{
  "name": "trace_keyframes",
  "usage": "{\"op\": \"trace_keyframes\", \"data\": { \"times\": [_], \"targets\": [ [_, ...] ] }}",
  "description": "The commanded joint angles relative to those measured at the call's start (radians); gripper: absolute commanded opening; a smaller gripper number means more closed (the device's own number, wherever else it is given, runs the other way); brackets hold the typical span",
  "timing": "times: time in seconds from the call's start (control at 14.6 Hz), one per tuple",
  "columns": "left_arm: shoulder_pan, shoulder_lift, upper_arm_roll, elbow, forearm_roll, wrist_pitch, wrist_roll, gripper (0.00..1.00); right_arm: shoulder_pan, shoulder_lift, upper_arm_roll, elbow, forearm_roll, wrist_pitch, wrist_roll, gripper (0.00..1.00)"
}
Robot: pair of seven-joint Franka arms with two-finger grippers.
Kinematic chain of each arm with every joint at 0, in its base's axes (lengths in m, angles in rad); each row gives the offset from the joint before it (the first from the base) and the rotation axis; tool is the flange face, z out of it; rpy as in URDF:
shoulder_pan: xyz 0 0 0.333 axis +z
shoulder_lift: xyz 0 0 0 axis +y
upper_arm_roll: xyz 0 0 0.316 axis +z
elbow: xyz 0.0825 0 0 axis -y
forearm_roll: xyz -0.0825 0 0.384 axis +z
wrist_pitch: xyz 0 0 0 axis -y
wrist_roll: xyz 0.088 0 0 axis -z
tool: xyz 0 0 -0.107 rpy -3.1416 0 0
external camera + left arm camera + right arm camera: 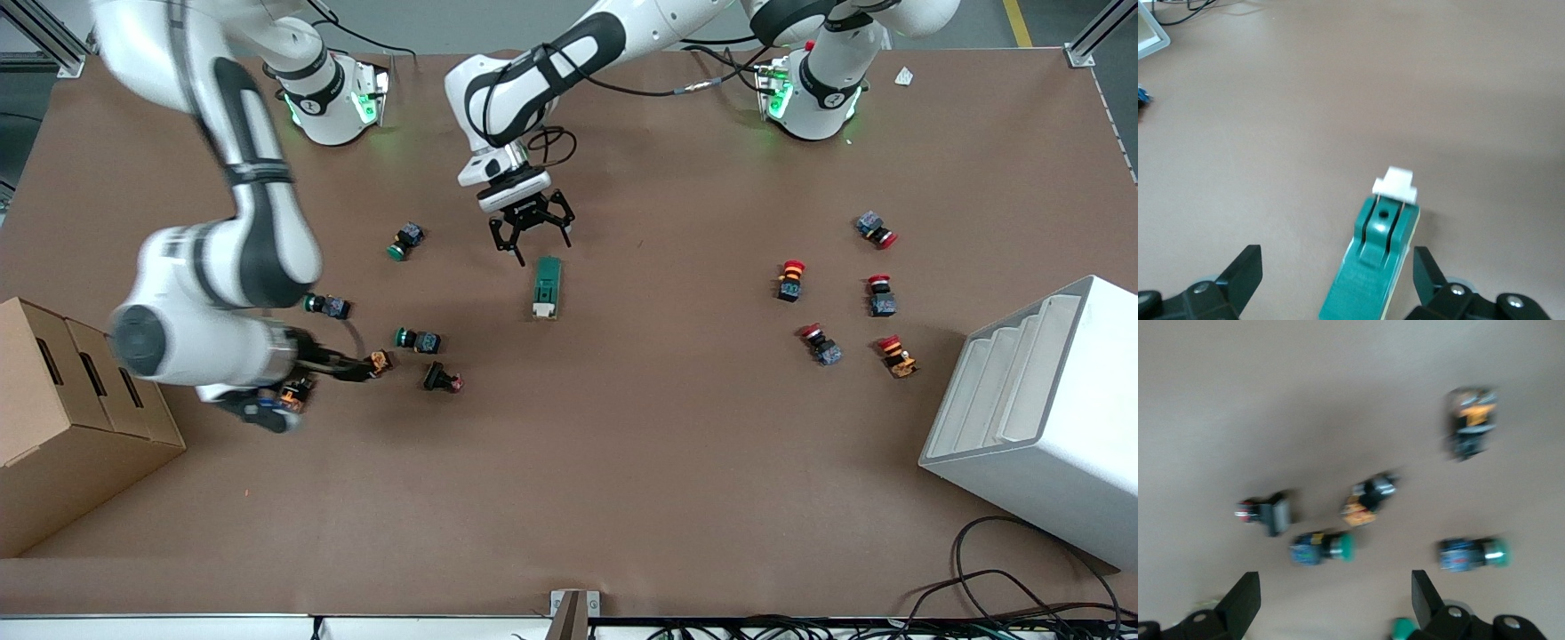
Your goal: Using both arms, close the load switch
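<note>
Here the left gripper (532, 238) hangs spread-fingered over the load switch (546, 287); descending off-centre, a fingertip (1245, 270) may shove it askew. The right gripper (1331, 603), also spread, hovers over green push buttons (1321, 548).

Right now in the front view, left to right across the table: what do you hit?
Cardboard box → right gripper over the green-capped push buttons → left gripper, open, just above the load switch → red-capped push buttons → white stepped rack.
</note>
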Motion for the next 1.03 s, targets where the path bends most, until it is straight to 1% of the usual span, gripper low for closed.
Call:
{"op": "trace_keyframes", "data": {
  "times": [0.0, 0.07, 0.21, 0.27, 0.34, 0.48, 0.62, 0.82, 0.96],
  "targets": [
    [0.047, -0.025, -0.001, 0.064, -0.08, -0.031, 0.075, 1.0, -0.109, -0.077, 0.051, 0.008, -0.102, -0.072, -0.139, 1.0],
    [0.073, -0.046, -0.003, 0.064, -0.097, -0.031, 0.098, 1.0, -0.132, -0.083, 0.051, 0.036, -0.123, -0.11, -0.171, 1.0],
    [0.124, -0.101, 0.001, 0.062, -0.177, -0.04, 0.219, 1.0, -0.177, -0.085, 0.058, 0.123, -0.181, -0.213, -0.193, 1.0],
    [0.15, -0.123, 0.002, 0.062, -0.22, -0.044, 0.257, 1.0, -0.204, -0.085, 0.081, 0.164, -0.2, -0.25, -0.196, 1.0],
    [0.161, -0.141, 0.005, 0.062, -0.238, -0.044, 0.268, 1.0, -0.238, -0.085, 0.115, 0.195, -0.22, -0.278, -0.199, 1.0],
    [0.228, -0.186, 0.0, 0.062, -0.281, -0.044, 0.308, 1.0, -0.329, -0.102, 0.216, 0.244, -0.278, -0.331, -0.198, 1.0],
    [0.285, -0.215, 0.0, 0.062, -0.327, -0.042, 0.405, 1.0, -0.385, -0.132, 0.276, 0.251, -0.291, -0.339, -0.199, 1.0],
    [0.397, -0.244, -0.006, 0.099, -0.393, -0.031, 0.567, 1.0, -0.41, -0.166, 0.305, 0.246, -0.297, -0.381, -0.199, 1.0],
    [0.473, -0.275, -0.011, 0.108, -0.457, -0.027, 0.676, 1.0, -0.416, -0.183, 0.321, 0.243, -0.306, -0.385, -0.201, 1.0]
  ]
}}
